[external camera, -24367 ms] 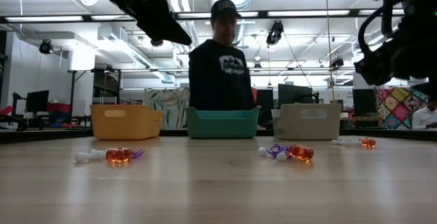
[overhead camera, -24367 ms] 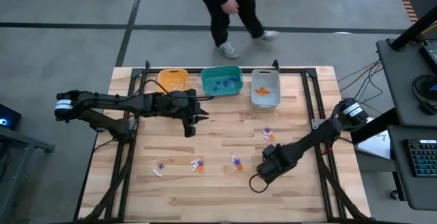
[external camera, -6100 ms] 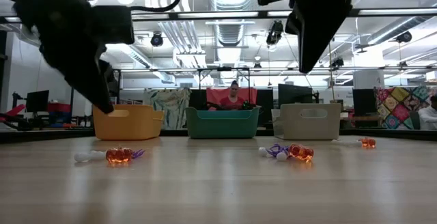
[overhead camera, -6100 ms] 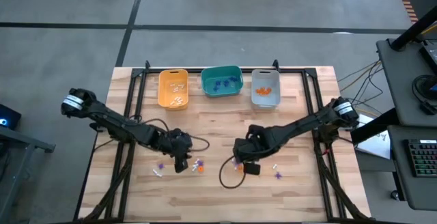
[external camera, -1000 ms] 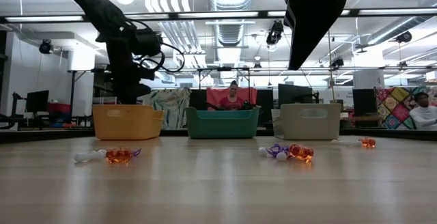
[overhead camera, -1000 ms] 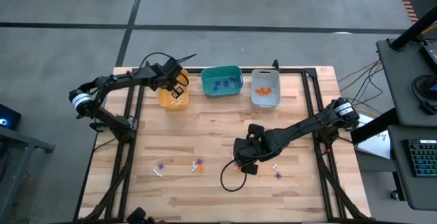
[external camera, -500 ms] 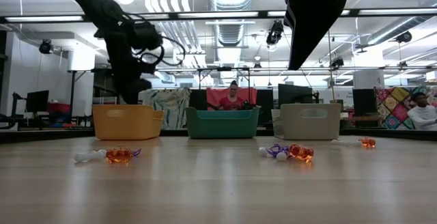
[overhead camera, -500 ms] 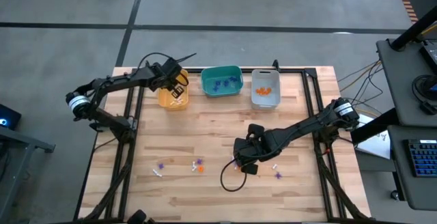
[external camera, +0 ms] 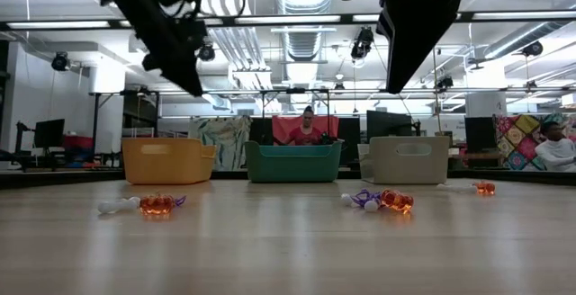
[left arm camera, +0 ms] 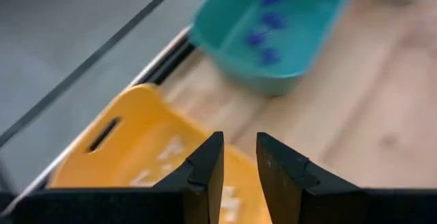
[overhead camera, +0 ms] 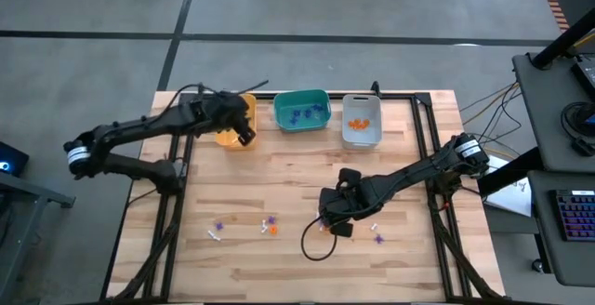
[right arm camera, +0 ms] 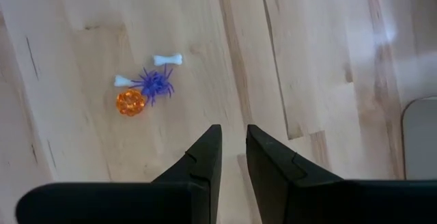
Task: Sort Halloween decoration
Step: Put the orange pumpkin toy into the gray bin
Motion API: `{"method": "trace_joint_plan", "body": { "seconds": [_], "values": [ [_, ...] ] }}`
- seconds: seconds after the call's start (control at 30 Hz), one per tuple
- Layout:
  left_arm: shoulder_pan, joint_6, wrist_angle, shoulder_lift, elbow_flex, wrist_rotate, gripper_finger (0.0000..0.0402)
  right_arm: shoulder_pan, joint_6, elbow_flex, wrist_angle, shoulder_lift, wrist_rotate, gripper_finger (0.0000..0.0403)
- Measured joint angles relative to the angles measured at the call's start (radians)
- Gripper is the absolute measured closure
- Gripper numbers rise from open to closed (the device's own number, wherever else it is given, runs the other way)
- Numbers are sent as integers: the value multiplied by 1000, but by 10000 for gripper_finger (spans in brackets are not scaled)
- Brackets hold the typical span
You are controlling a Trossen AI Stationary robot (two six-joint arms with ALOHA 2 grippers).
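The left end effector [overhead camera: 244, 136] hangs over the near edge of the yellow bin [overhead camera: 234, 111], its fingers [left arm camera: 205, 173] a narrow slit apart with nothing seen between them. The right end effector [overhead camera: 332, 228] hovers well toward the front of the bench [overhead camera: 297, 170] from that bin, fingers [right arm camera: 202, 159] likewise narrowly parted and empty. The Halloween decoration is split: white pieces [overhead camera: 244, 119] lie in the yellow bin, blue ones [overhead camera: 303, 113] in the teal bin [overhead camera: 301, 110] just beside it, orange ones [overhead camera: 357, 124] in the grey bin [overhead camera: 362, 120] beyond. Loose trinkets [overhead camera: 269, 224] lie on the bench well in front of the yellow bin, among them an orange ball, purple spider [right arm camera: 154, 83] and white bones.
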Motion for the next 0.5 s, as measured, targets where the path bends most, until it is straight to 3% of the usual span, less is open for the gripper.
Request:
{"method": "trace_joint_plan", "body": {
  "seconds": [0.23, 0.5],
  "values": [
    [-226, -81, 38, -37, -1, 4, 332, -6, -3, 0, -49, 0, 0, 344],
    [-463, -93, 194, 7, -2, 1, 332, -6, 1, 0, -132, -28, 0, 344]
  ]
}}
